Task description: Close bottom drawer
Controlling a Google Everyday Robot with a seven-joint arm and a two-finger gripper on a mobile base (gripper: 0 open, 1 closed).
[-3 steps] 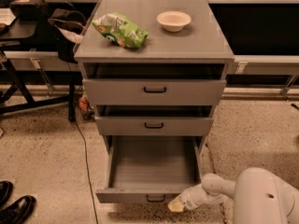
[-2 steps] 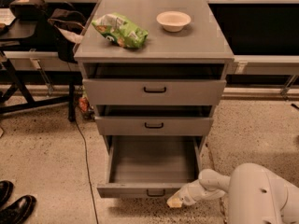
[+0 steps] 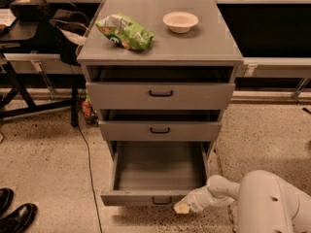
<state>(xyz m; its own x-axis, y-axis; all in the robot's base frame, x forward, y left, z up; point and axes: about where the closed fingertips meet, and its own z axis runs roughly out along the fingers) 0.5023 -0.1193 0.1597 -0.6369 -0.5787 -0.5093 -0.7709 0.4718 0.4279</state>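
Cabinet: a grey cabinet [image 3: 204, 45] with three drawers stands on a speckled floor.
Bottom drawer: the bottom drawer [image 3: 158, 171] is pulled far out and shows its bare grey inside. Its flat front, with a small dark handle [image 3: 162, 200], faces the camera.
Other drawers: the top drawer [image 3: 121, 96] and the middle drawer [image 3: 126, 130] each stand slightly out.
Gripper: the gripper [image 3: 181, 207], on a white arm [image 3: 265, 203], sits low at the right end of the bottom drawer's front, touching it or just beside it. It is pressed together.
Cabinet top: a green snack bag [image 3: 125, 31] lies near the left edge. A pale bowl [image 3: 180, 21] stands near the back edge.
Floor: black shoes [image 3: 12, 215] are at the lower left. A dark cable [image 3: 87, 164] runs past the cabinet's left side.
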